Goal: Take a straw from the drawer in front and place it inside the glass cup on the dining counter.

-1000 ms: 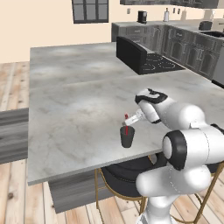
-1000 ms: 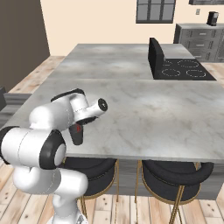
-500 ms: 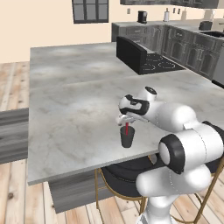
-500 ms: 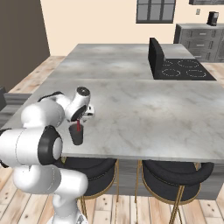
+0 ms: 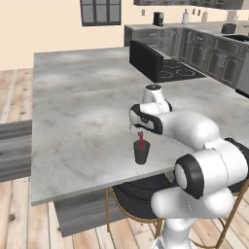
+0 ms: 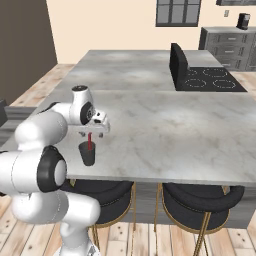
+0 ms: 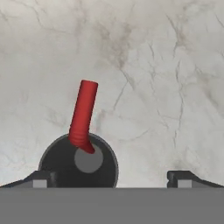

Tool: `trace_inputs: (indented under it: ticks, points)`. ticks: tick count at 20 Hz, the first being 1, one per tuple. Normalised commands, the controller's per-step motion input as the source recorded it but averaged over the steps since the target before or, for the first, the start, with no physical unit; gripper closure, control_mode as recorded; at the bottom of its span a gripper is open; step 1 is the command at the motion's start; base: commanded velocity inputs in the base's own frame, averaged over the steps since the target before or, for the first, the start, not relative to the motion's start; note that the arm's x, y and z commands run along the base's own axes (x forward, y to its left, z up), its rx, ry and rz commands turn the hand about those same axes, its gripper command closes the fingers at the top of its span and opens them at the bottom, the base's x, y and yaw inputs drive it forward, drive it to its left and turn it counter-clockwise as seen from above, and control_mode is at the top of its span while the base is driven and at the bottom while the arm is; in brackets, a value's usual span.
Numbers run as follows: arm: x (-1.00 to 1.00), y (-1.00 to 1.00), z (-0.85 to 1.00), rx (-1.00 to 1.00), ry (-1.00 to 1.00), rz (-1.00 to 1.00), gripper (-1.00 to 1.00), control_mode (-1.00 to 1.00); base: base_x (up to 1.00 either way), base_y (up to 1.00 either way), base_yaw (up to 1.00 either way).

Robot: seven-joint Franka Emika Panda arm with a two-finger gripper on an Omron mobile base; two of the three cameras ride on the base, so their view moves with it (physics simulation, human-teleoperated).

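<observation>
- Left base view: the red straw (image 5: 141, 141) stands in the glass cup (image 5: 141, 152), which sits on the dining counter (image 5: 78, 116) close to its near edge, about midway along the visible part of that edge; the gripper (image 5: 140, 130) hangs directly above the cup; whether the fingers touch the straw cannot be told from here; the step in hand looks like letting go and lifting off, and it would go best as a straight rise, so that the straw is not dragged and the light cup not tipped.
- Right base view: the same cup (image 6: 87, 153) is seen near the counter's (image 6: 165, 115) near edge with the straw (image 6: 90, 142) upright in it; the gripper (image 6: 91, 131) is just over the straw's top; no writing or brand can be read on arm, cup or cabinets.
- Hand view: the straw (image 7: 83, 116) leans on the cup's (image 7: 59, 164) rim; the two finger tips stand wide apart, holding nothing, one (image 7: 37, 179) at the cup's side; no labels are legible.
</observation>
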Motion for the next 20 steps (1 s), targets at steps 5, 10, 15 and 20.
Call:
trace_inputs:
  ticks: [5, 10, 15, 20]
  points:
    - [-0.83, -0.12, 0.31, -0.08, 0.17, -0.27, -1.00, -1.00, 0.00, 0.00, 0.00]
    - [-1.00, 0.00, 0.18, 0.00, 0.18, -0.19, -1.00, -1.00, 0.00, 0.00, 0.00]
    - [-0.98, 0.00, 0.03, 0.00, 0.18, -0.18, -1.00, -1.00, 0.00, 0.00, 0.00]
    - [-0.82, 0.00, 0.00, 0.00, 0.05, -0.12, -1.00, -1.00, 0.00, 0.00, 0.00]
